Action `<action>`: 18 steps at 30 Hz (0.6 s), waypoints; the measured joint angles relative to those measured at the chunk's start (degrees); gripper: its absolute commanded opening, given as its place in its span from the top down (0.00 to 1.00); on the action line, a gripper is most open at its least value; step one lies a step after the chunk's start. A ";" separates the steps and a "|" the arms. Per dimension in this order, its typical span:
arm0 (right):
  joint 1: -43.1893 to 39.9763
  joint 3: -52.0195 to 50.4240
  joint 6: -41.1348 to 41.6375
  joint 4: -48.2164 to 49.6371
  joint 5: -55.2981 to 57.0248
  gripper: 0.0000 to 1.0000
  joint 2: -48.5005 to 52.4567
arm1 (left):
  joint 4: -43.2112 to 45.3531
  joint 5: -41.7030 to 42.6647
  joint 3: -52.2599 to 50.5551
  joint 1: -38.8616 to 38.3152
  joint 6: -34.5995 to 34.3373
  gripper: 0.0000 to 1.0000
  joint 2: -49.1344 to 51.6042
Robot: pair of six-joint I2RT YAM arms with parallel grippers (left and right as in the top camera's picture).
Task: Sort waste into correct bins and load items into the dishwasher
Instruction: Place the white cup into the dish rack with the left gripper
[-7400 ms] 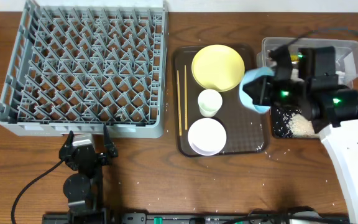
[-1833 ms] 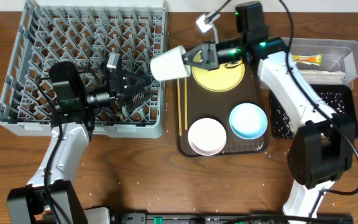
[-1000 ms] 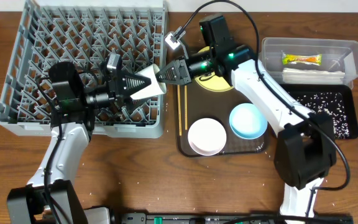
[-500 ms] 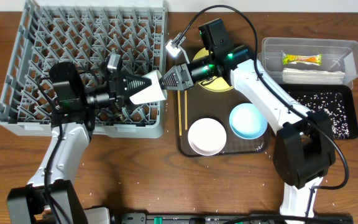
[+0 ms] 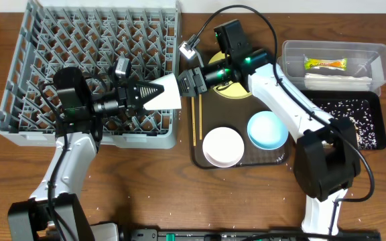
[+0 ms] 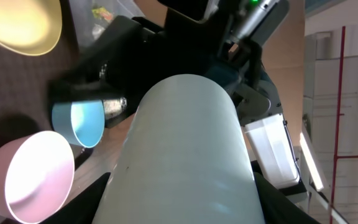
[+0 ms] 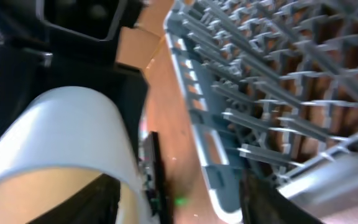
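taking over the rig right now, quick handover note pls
Left gripper: shut on the cup, over the rack's right edge.
Right gripper: at the cup's rim, grip unclear.
Done: wrapper and paper in clear tub, rice in black tray.
Left: rack the cup, then white bowl, blue bowl, plate, chopsticks, all on the brown tray.

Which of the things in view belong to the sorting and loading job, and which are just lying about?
Job: cup, rack, plate, white bowl, blue bowl, chopsticks, wrapper, paper, rice, tub, black tray.
Just there: brown tray under the dishes, table.
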 measured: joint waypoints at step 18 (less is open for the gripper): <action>-15.39 -0.02 -0.13 -11.69 31.47 0.20 -6.60 | -19.06 -23.34 3.58 0.09 6.08 0.76 0.15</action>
